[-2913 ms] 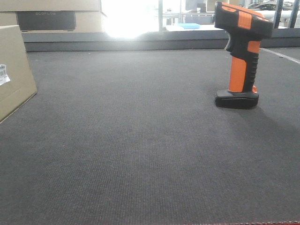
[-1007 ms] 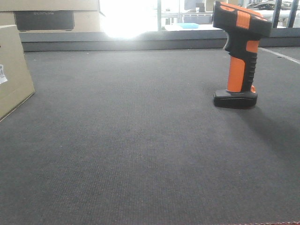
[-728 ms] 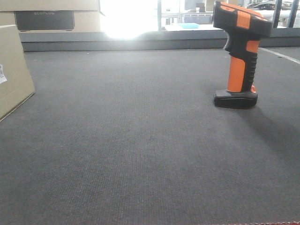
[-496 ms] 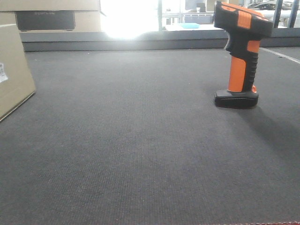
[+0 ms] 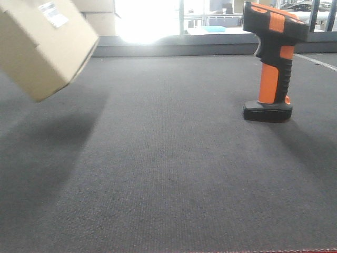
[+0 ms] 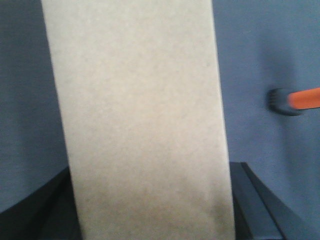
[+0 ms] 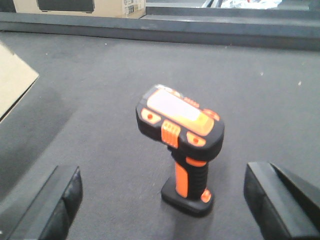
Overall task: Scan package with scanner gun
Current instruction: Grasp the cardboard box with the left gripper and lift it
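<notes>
1. The dark grey mat (image 5: pixel 174 174) lies under the scanner gun (image 5: pixel 269 79) and spreads out on every side of it.
2. You will find the package (image 5: pixel 45 47) well to the left of the scanner gun. It hangs tilted in the air, clear of the mat, and its shadow falls on the mat below it.
3. A pale box with a dark panel (image 7: pixel 80 6) sits far behind the scanner gun and to its left, past a raised ledge.
4. Your left gripper (image 6: pixel 150 205) is clamped on the package, with one dark finger against each side of the cardboard. From that wrist view, the scanner gun shows at the right edge.
5. Your right gripper (image 7: pixel 162 185) is spread wide and holds nothing. One finger is on either side of the scanner gun, and both are apart from it.
6. The scanner gun stands upright on its flat black foot, with the orange handle below the black head.
7. A small white label (image 5: pixel 52 13) is on the package's upper face, which is tipped towards the scanner gun's side.
</notes>
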`<act>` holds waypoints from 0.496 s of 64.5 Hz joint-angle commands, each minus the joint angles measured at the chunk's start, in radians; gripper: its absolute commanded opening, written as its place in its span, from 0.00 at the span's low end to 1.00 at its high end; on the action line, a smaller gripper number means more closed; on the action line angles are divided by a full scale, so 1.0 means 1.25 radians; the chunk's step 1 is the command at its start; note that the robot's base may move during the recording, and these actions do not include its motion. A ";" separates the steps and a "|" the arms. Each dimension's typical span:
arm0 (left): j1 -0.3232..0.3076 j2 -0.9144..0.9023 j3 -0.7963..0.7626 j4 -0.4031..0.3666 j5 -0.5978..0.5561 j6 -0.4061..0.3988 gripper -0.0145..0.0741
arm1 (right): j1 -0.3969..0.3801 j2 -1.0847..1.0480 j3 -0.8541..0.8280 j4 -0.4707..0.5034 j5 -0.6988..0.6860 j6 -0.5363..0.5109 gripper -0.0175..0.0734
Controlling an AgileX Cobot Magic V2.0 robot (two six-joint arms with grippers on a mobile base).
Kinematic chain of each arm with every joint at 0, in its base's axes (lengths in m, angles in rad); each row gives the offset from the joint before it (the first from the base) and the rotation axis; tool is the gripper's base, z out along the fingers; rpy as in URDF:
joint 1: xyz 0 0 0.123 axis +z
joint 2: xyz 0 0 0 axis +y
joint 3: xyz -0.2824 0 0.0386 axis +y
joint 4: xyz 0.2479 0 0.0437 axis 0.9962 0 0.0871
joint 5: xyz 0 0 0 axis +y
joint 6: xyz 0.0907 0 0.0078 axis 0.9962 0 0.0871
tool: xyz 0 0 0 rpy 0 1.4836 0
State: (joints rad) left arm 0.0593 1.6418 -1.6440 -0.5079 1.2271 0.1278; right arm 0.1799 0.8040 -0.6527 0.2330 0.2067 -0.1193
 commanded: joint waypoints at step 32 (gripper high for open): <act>-0.002 -0.010 -0.005 -0.078 -0.005 -0.005 0.04 | 0.071 0.301 0.105 0.093 -0.400 -0.002 0.81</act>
State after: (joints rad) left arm 0.0593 1.6418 -1.6440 -0.5815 1.2271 0.1278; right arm 0.2381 1.1310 -0.5247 0.3258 -0.2275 -0.1193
